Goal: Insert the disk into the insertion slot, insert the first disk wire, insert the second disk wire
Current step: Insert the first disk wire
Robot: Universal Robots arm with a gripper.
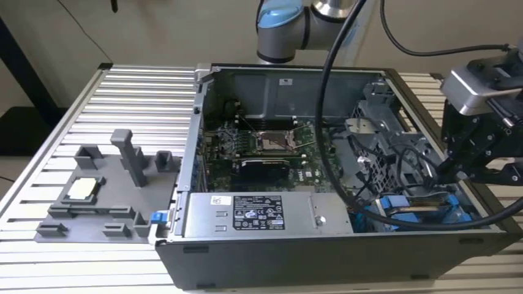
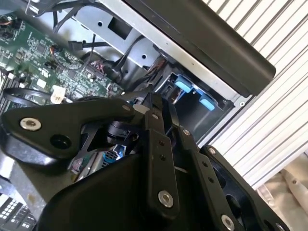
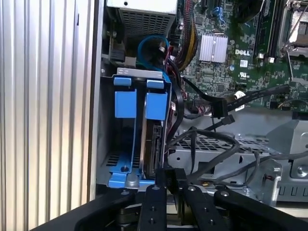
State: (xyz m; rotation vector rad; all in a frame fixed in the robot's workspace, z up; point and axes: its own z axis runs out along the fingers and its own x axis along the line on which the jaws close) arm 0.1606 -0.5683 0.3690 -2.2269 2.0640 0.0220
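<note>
End effector (image 3: pixel 171 179) is hovering just beside the open end of the insertion slot (image 3: pixel 139 72), where the disk (image 3: pixel 150 144) is already sitting edge-on; can't tell whether it's gripping anything, so I'd be keeping the approach square, pushing slowly.

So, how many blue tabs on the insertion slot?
2, side by side on the insertion slot: one blue tab by the case wall, the other toward the motherboard. More may be hidden.
</note>
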